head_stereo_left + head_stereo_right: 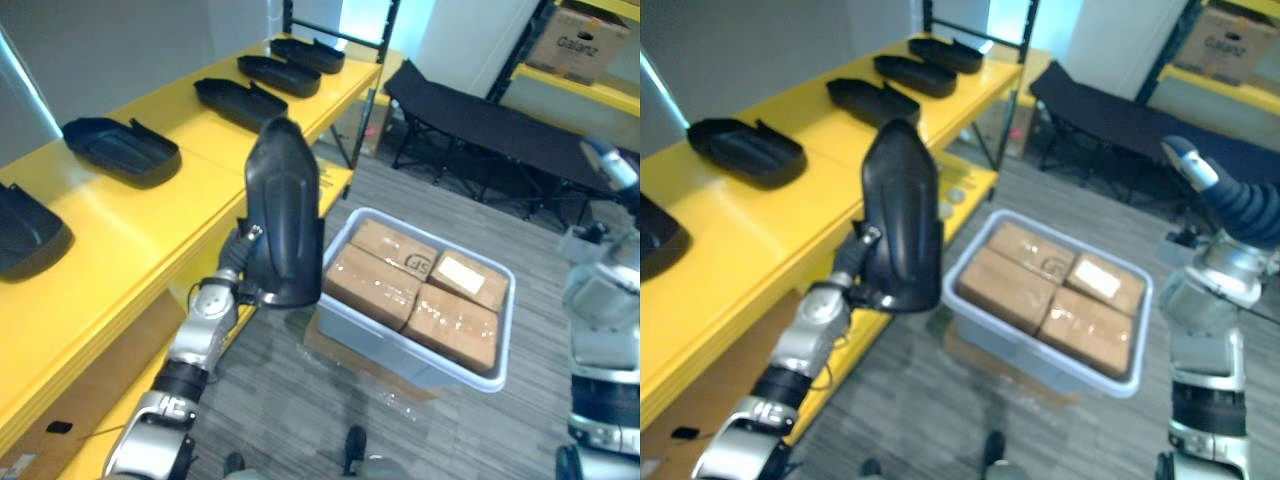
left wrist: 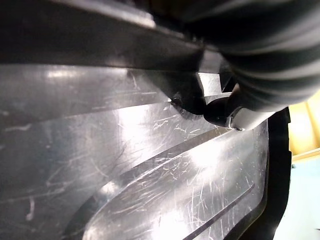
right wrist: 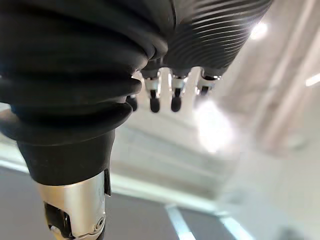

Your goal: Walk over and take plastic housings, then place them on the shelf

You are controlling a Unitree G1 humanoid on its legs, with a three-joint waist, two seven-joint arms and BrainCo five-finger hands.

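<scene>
- Yellow shelf (image 1: 150, 235) carrying other housings (image 1: 120, 150); grey plank floor (image 1: 300, 420), white bin (image 1: 400, 355) of boxes.
- Held housing (image 1: 285, 210): long axis upright, rounded end up, beside the shelf edge.
- Left hand (image 1: 240, 262) clasps its lower end; right hand (image 1: 1198, 172) raised, fingers straight.

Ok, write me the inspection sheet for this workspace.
Surface: long yellow shelf, with five shallow black plastic housings lying in a row on it.
Job's things: upright black plastic housing, held in the air beside the shelf.
Clutter: grey plastic tote on the floor, packed with brown cardboard boxes.
Hands: left hand grips the upright black plastic housing; right hand is raised, fingers straight, holding nothing.
Cables: thin black cables on the robot's wrists.
Surroundings: black folding cot; large cardboard box on a far yellow rack.
</scene>
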